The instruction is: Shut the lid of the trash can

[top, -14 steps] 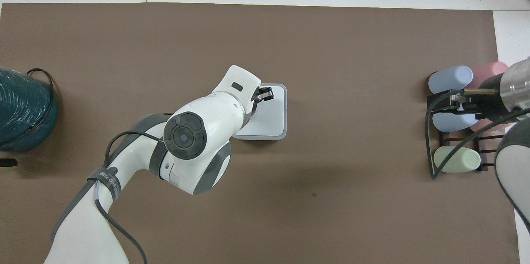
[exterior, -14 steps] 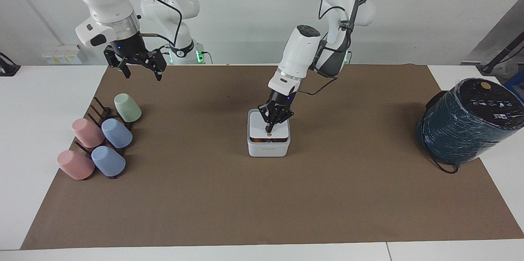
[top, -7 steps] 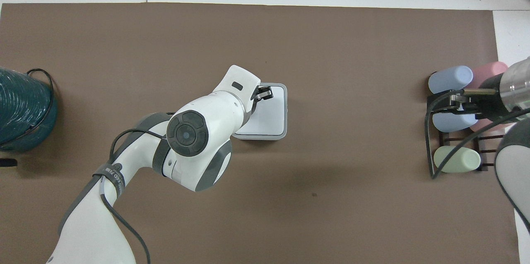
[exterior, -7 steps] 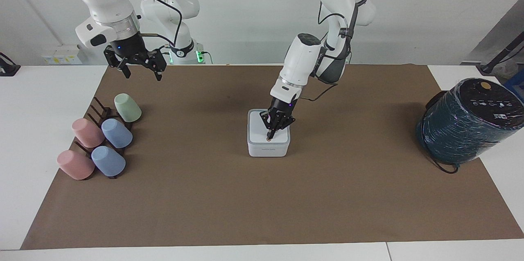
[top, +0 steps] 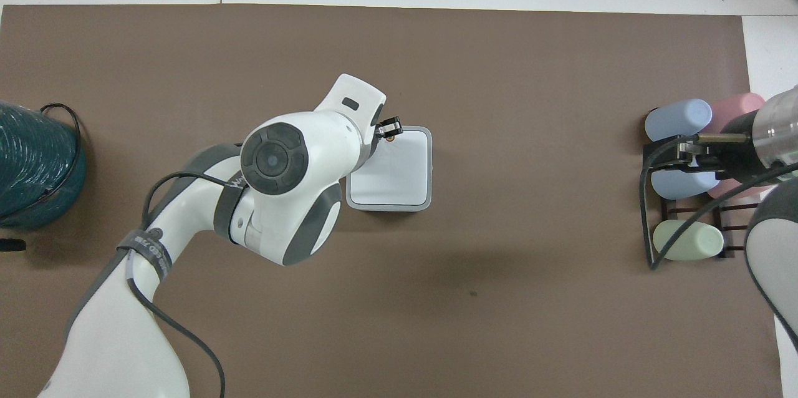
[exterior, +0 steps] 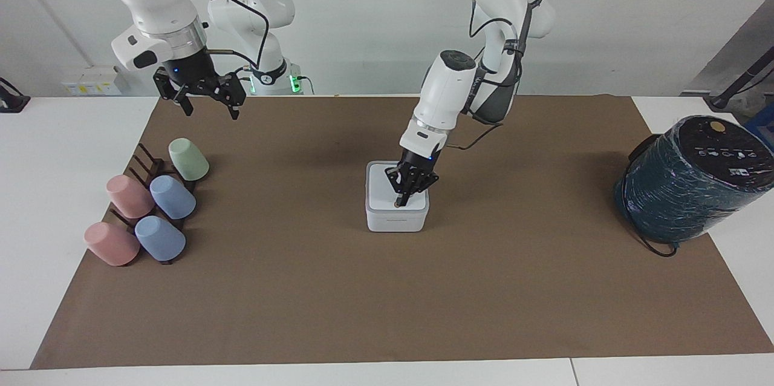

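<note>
We take the trash can [exterior: 396, 214] as our landmark: it sits on the brown mat [exterior: 387, 289] at the middle of the table [exterior: 54, 192], and its lid [exterior: 387, 191] lies flat on top of it, with no gap showing along the front edge in the facing view. The lid looks closed, or very nearly so.

Our left gripper [exterior: 401, 200] stands on the lid, slanting down from the arm to the edge of the lid farthest from the robots, where the overhead view shows the small orange dot [top: 390, 140] just beside the tip. Its jaws are drawn together into a single narrow point and hold nothing. We judge they are kept that way so the tip can act as a pusher, pressing where the flap swings most freely, away from the hinge.

Our right gripper [exterior: 208, 103] waits in the air, well apart from the trash can toward the right arm's end of the table, over the mat near the cup rack [exterior: 148, 171] with its pastel cups [exterior: 172, 197]; its jaws are spread wide and empty.

The teal wrapped cylinder [exterior: 689, 180] stands well apart from the trash can at the left arm's end of the table, outside the work.

What remains, we judge, is to confirm that the lid has seated and lift the left gripper straight off.
</note>
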Motion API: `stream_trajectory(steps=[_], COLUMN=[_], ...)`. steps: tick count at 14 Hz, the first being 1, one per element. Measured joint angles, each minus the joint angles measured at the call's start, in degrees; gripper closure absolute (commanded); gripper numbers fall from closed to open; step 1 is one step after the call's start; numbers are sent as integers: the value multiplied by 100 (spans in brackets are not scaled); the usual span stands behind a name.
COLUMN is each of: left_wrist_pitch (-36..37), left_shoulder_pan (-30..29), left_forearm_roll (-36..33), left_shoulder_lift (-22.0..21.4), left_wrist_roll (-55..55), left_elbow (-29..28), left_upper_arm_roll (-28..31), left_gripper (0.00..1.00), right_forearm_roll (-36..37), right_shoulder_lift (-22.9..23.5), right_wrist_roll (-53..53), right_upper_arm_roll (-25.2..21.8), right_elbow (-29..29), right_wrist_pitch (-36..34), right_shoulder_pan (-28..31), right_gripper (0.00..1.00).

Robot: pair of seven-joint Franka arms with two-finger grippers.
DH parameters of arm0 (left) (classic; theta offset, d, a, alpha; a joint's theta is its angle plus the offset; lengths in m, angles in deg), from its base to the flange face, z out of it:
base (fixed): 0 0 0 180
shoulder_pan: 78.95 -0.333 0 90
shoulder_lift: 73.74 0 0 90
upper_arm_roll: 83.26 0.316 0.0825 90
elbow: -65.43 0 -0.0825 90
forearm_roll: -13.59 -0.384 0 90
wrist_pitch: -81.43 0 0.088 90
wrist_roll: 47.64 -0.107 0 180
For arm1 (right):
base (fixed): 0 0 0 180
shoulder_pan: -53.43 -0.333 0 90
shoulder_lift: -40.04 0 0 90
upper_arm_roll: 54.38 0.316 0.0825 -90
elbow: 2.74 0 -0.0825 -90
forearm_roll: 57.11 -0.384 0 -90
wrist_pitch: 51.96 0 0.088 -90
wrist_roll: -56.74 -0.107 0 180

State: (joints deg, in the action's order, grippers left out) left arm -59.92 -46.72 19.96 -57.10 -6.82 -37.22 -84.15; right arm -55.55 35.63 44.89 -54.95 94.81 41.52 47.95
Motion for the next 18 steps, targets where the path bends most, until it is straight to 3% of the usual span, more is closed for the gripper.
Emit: stream_trajectory(steps=[4,7,14,18], left_wrist_pitch=[2172,3321,5039,5364], left_shoulder_pan=[-566,-1110,-2725,-2980], left_forearm_roll=[-2,-1,-44,-659], left_shoulder_lift=[-40,-235,-1145,-1221], left_wrist_roll=[-555,-1392,-4046,-4640], left_elbow=[1260,1692,1766,1764], left_upper_arm_roll=[14,37,102,101], left_gripper=[88,87,84,73], right_forearm_roll=[0,0,0,0], right_shoulder_lift=[0,0,0,0], right_wrist_roll=[0,0,0,0], right_upper_arm_roll=[0,0,0,0], right_elbow=[0,0,0,0], right_wrist_pitch=[0,0,0,0], right_shoulder_pan=[0,0,0,0], right_gripper=[0,0,0,0])
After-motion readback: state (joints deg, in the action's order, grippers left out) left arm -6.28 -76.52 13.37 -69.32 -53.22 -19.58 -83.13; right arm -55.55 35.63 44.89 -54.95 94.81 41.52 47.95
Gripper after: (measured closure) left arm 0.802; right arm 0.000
